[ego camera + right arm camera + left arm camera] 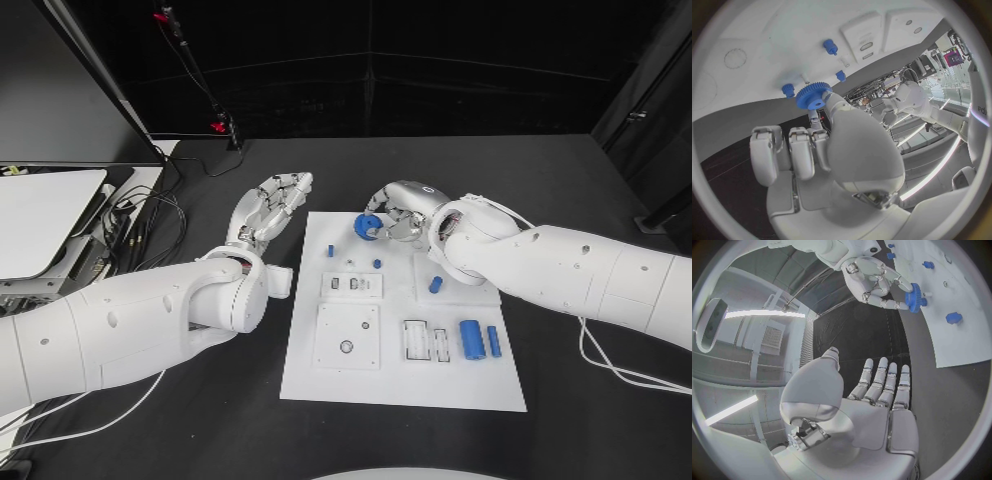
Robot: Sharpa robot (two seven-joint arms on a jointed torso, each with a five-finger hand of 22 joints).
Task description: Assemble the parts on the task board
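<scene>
Right hand: fingers pinch a blue gear at their tips; toothed rim and centre bore are clear in the right wrist view. Gear is held over the far end of the task board, near its far left corner, above two small blue pegs standing in the board. Cannot tell whether the gear touches the board.

Left hand: fingers extended, held side by side, holding nothing. It sits over the black surface just beside the board's far left edge, apart from it.

On the board: a short blue peg and a blue stud toward the far end; a blue pin lying mid-right; a thick blue cylinder and a thinner blue rod lying side by side near the right edge. White fixture blocks occupy the middle of the board.
</scene>
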